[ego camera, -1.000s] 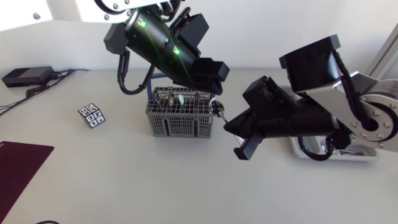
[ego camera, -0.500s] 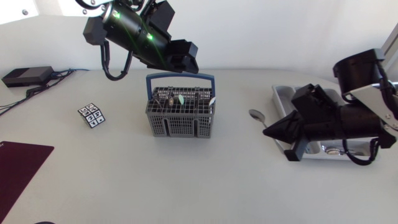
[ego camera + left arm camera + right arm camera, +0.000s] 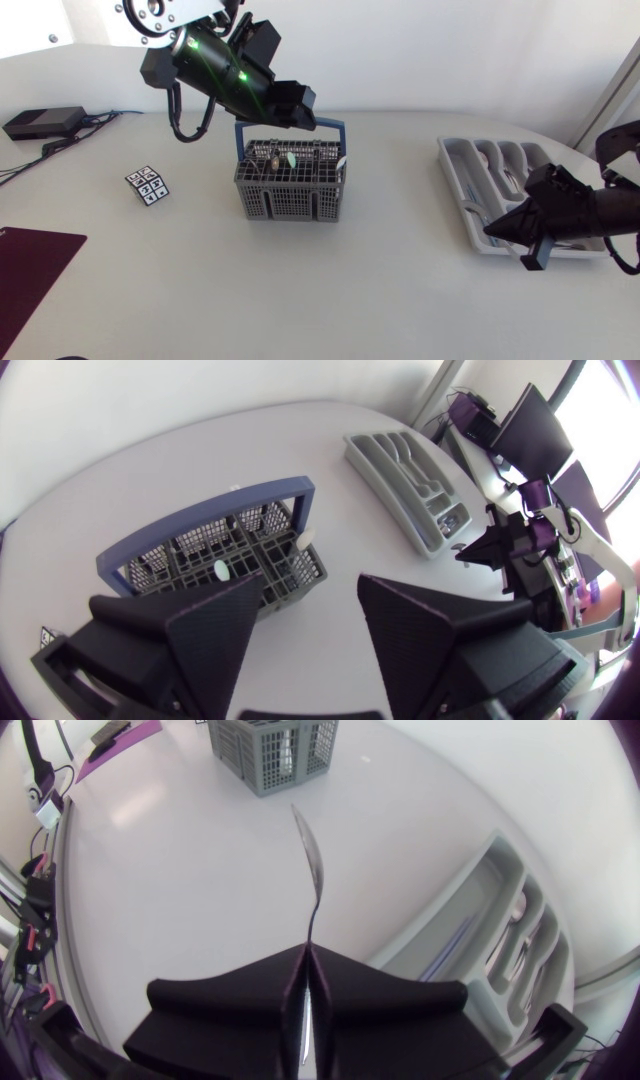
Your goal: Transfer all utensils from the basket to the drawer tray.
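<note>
Two arms work over the white table (image 3: pixel 300 290). The right arm (image 3: pixel 590 210) has its jaws clenched on the handle of a silver metal spoon (image 3: pixel 312 870). The spoon's bowl sticks out ahead of them, above the table and just beside the grey plastic compartmented drawer tray (image 3: pixel 460 180). The left arm (image 3: pixel 225 75) hangs above the grey wire-mesh basket with a blue handle (image 3: pixel 290 205), jaws spread and holding nothing. Several utensils (image 3: pixel 275 158) stand in the basket. A small checker-patterned cube (image 3: pixel 147 185) lies well apart from it.
</note>
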Tool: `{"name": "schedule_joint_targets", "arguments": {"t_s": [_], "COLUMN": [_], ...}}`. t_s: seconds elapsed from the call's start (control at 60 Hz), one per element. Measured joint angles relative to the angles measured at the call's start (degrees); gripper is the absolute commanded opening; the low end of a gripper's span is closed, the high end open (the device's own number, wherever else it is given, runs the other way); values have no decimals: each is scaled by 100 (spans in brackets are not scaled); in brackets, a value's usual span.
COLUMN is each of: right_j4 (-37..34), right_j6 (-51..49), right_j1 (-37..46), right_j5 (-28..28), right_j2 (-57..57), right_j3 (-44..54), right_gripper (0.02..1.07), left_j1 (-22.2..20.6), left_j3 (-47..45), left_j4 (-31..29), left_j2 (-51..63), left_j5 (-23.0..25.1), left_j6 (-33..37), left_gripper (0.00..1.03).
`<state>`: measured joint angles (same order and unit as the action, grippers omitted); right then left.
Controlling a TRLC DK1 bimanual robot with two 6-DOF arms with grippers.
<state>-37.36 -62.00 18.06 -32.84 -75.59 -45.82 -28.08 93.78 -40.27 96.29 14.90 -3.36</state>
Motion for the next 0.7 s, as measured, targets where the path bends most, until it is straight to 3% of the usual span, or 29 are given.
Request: {"name": "schedule_joint_targets", "arguments": {"t_s": [0.383, 0.55, 0.7], "right_j4": [-984, -994, -470], "right_j6": [-2387, -3193, -3609], "right_j1": [1644, 1912, 1996], "right_j5": [107, 643, 1147], "right_j2": [-1519, -2210, -2594], "right_j3": [-1530, -2107, -2271], "right_gripper": [8, 8, 8], "left_j1": [-166, -175, -175], "left_j3": [-461, -511, -590], "left_j4": [422, 529, 592], "left_j2": [118, 127, 127], "left_j5": [-321, -345, -363], "left_j6": [151, 195, 210], "left_gripper": [66, 66, 66]}}
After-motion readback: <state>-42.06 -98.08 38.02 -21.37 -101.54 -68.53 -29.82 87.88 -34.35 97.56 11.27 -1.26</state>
